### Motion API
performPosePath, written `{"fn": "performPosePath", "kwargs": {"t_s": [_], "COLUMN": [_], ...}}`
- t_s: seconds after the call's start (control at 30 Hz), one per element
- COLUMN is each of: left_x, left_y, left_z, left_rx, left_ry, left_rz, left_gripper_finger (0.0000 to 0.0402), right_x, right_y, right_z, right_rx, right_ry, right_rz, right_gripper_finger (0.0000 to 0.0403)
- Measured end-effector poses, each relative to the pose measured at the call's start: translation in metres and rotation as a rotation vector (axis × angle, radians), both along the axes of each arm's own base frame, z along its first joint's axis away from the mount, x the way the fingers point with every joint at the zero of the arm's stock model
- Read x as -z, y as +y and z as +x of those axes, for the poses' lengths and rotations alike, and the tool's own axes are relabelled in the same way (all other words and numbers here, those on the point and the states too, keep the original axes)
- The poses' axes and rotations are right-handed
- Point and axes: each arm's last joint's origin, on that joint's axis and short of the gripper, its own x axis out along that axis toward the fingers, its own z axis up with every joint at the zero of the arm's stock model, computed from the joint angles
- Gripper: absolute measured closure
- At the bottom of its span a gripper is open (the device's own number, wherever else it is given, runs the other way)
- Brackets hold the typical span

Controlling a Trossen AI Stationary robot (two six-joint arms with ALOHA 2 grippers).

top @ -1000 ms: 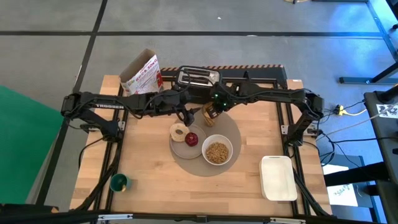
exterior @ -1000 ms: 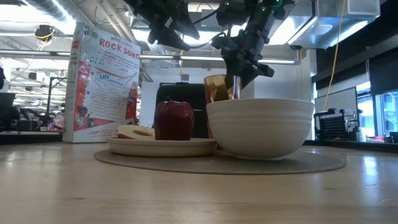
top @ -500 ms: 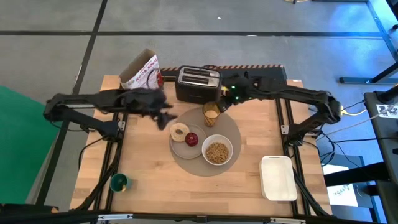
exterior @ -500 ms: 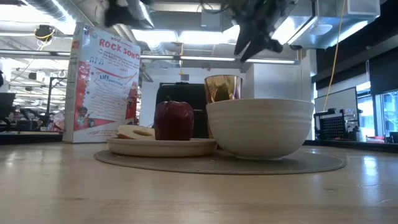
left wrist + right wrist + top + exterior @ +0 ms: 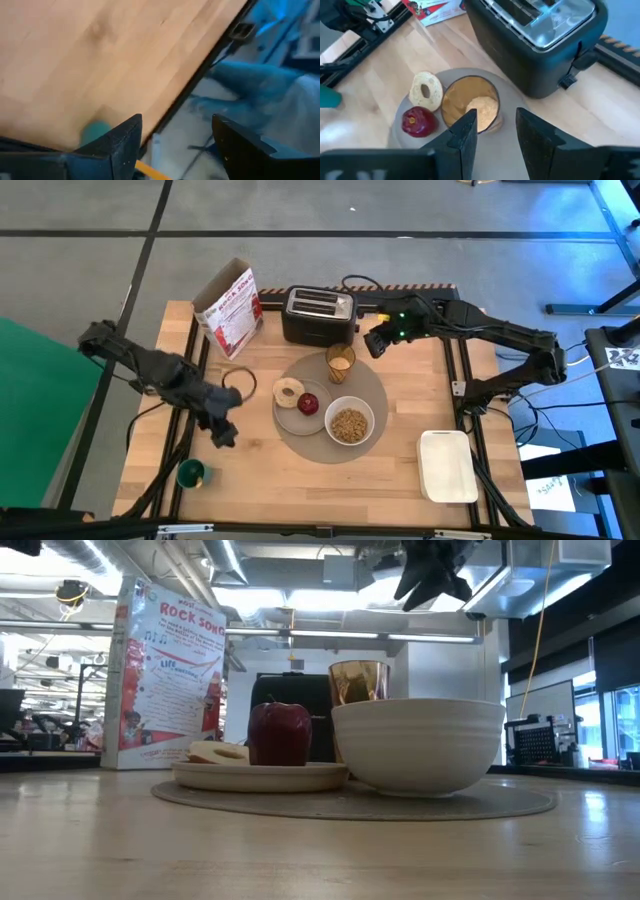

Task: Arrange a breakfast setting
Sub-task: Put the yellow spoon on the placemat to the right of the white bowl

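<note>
On the wooden desk (image 5: 410, 395) a large round grey mat (image 5: 377, 390) lies near the middle, carrying a small grey plate (image 5: 290, 420) with a ring-shaped bread (image 5: 288, 391) and a red apple (image 5: 308, 403) touching side by side on it. Just beside the plate, toward the front edge, a white bowl (image 5: 349, 423) holds brown cereal, and an amber translucent cup (image 5: 340, 363) stands upright on the mat's far part, close to a black toaster (image 5: 319, 315) at the far edge. A cereal box (image 5: 229, 306) stands at the far left corner, a small green cup (image 5: 191, 473) near the front left corner, and a white rectangular tray (image 5: 447, 466) near the front right corner. The right gripper (image 5: 495, 131) hangs above the far edge just right of the toaster, its 2 fingers parted and empty, the cup below it. The left gripper (image 5: 175, 145) hovers over the left side of the desk, between the mat and the green cup, its 2 fingers spread wide and empty.
</note>
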Motion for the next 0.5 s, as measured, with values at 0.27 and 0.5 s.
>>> {"fn": "performPosePath", "kwargs": {"t_s": [0.27,0.5], "left_x": [0.023,0.024], "left_y": [-0.041,-0.045], "left_z": [0.005,0.003], "left_rx": [0.396,0.108], "left_ry": [-0.03,0.235], "left_rz": [0.157,-0.064], "left_gripper_finger": [0.0157,0.0157], "right_x": [0.01,0.006], "right_y": [0.0,0.0], "right_z": [0.0,0.005], "right_rx": [-0.042,-0.122], "right_ry": [0.049,-0.017], "right_rz": [-0.04,-0.052], "right_gripper_finger": [0.0276,0.0276]}}
